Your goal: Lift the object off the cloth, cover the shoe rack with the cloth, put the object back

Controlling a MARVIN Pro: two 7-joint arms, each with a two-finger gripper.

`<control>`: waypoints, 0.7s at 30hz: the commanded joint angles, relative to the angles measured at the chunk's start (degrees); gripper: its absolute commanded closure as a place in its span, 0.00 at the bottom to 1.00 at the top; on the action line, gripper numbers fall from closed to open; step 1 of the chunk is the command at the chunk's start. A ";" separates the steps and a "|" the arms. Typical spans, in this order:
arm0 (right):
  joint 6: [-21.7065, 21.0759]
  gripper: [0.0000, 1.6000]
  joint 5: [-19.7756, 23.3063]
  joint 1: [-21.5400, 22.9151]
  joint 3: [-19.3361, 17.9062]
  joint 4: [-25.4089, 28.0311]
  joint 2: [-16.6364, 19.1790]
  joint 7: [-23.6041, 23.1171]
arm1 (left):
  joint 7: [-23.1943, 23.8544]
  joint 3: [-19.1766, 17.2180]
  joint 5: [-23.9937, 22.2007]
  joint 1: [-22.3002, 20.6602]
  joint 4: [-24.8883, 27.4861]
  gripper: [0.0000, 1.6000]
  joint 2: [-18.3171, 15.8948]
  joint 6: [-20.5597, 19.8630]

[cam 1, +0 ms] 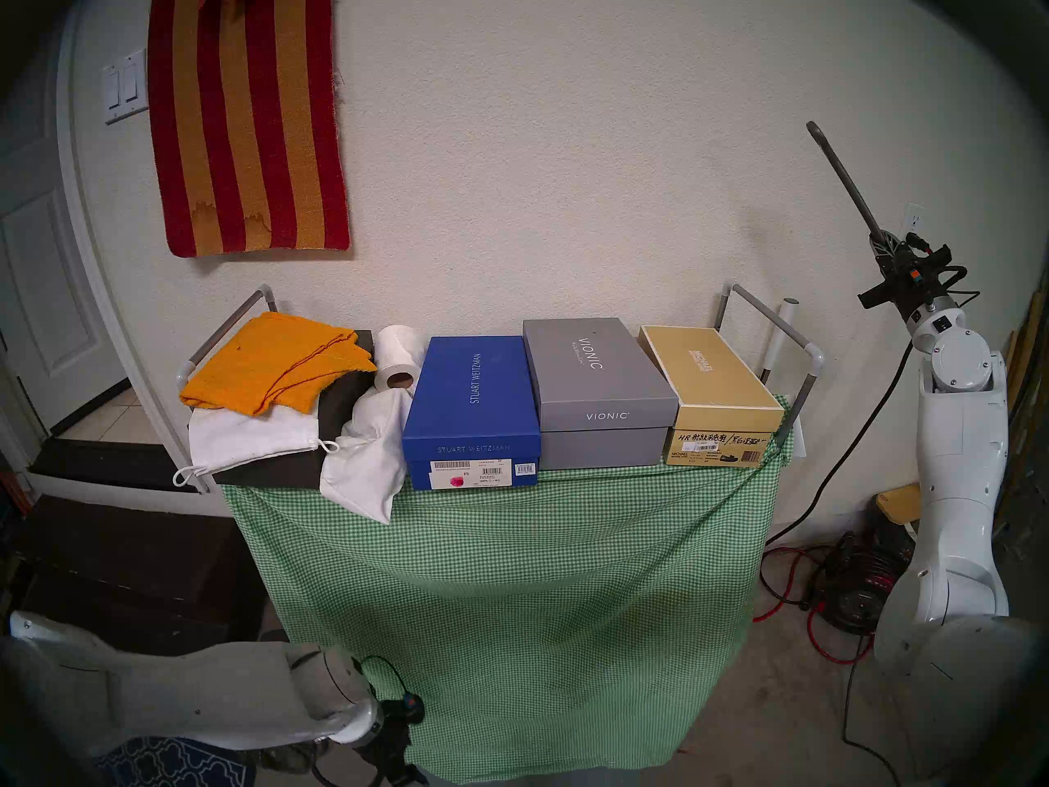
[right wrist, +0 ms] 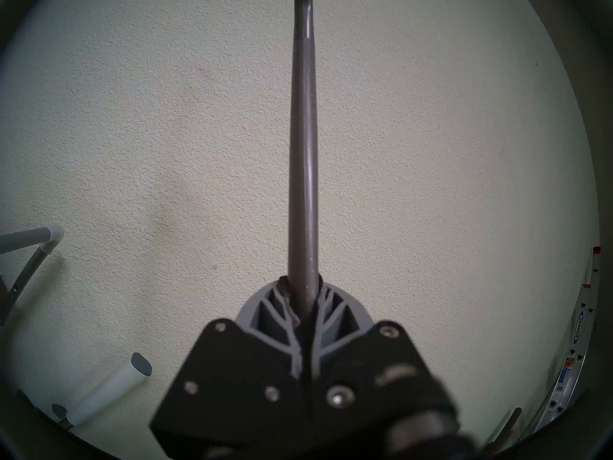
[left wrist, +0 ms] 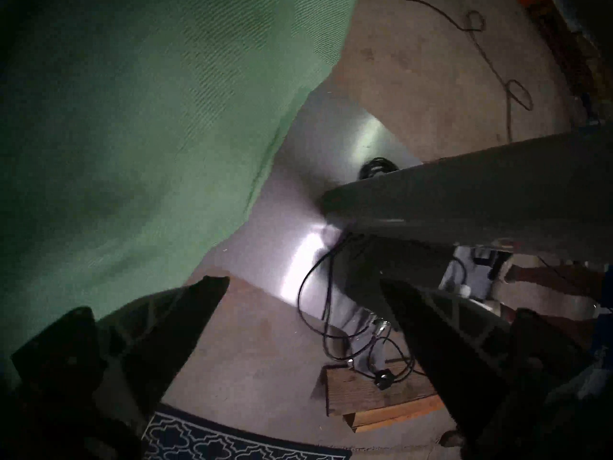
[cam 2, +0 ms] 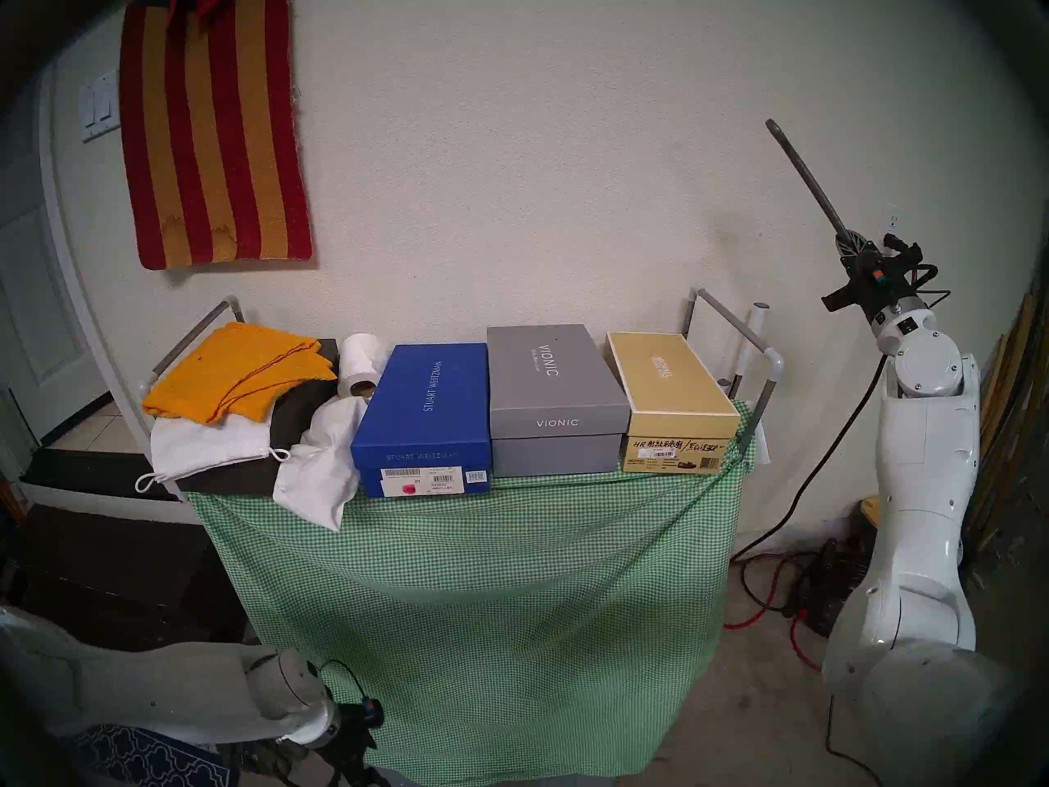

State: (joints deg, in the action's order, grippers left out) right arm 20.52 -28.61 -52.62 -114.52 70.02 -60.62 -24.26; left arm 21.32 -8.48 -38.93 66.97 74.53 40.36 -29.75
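Thin checked cloth, smooth dull metal bar, rough plaster wall, apparently matt cardboard boxes.

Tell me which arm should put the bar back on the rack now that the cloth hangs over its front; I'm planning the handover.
The right. The right gripper is already shut on the bar, raised beside the rack. The left gripper is open and empty, low by the cloth near the floor.
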 commanded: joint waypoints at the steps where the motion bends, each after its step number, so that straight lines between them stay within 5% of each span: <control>1: 0.02 1.00 0.04 0.22 -0.04 0.21 0.12 0.00 | -3.77 -4.02 -2.54 1.24 -0.11 0.00 -6.10 1.03; 5: 0.01 1.00 0.05 0.23 -0.04 0.23 0.12 0.00 | -5.52 -5.50 -4.24 3.46 4.16 0.00 -8.85 3.04; 6: 0.01 1.00 0.05 0.23 -0.04 0.23 0.12 0.00 | -6.14 -5.64 -5.27 4.05 8.30 0.00 -13.01 4.19; 8: 0.01 1.00 0.05 0.23 -0.04 0.23 0.12 -0.01 | -6.87 -6.42 -5.44 4.74 7.11 0.00 -11.35 4.29; 21: -0.02 1.00 0.08 0.23 -0.05 0.27 0.12 -0.06 | -18.33 -9.95 -10.89 11.99 19.01 0.00 -19.98 12.26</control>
State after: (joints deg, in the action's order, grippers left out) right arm 20.51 -28.61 -52.61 -114.52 70.02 -60.62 -24.24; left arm 7.80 -17.03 -47.26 74.20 88.50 25.94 -21.19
